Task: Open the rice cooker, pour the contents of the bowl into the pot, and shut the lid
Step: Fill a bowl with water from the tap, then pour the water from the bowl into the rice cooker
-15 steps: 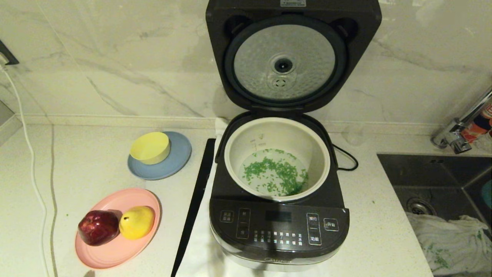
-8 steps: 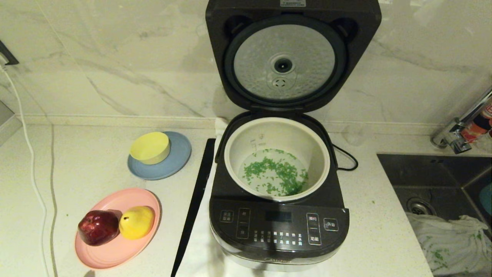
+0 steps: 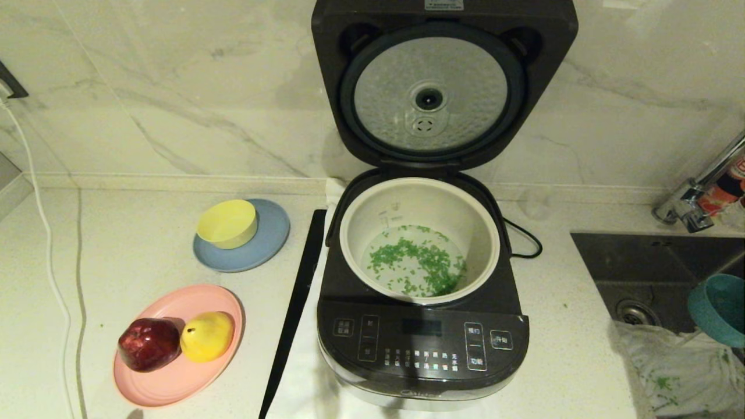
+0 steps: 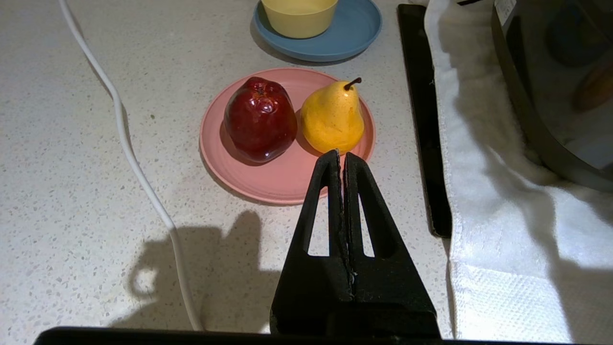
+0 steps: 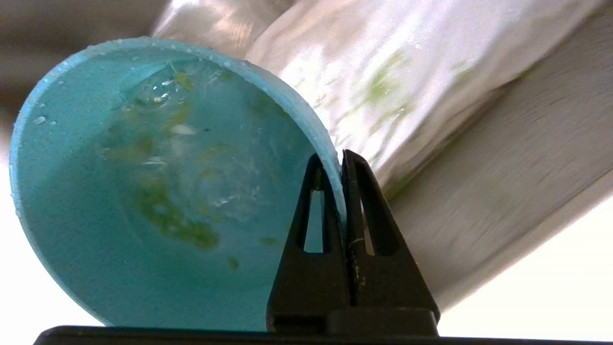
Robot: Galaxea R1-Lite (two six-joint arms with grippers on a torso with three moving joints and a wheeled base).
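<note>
The dark grey rice cooker stands open at the centre, its lid upright with the dimpled silver disc facing me. The cream-white pot holds water and chopped green bits. At the far right edge, over the sink, the teal bowl hangs tilted. In the right wrist view my right gripper is shut on the bowl, pinching its rim; green bits and water cling inside. My left gripper is shut on nothing, hovering high near the pink plate.
A pink plate with a red apple and a yellow pear lies front left. A yellow bowl sits on a grey-blue plate. The sink with a white cloth and a tap is at the right.
The teal bowl has come further into the head view from the right edge, moving left over the sink. The cooker and the left arm have not moved.
</note>
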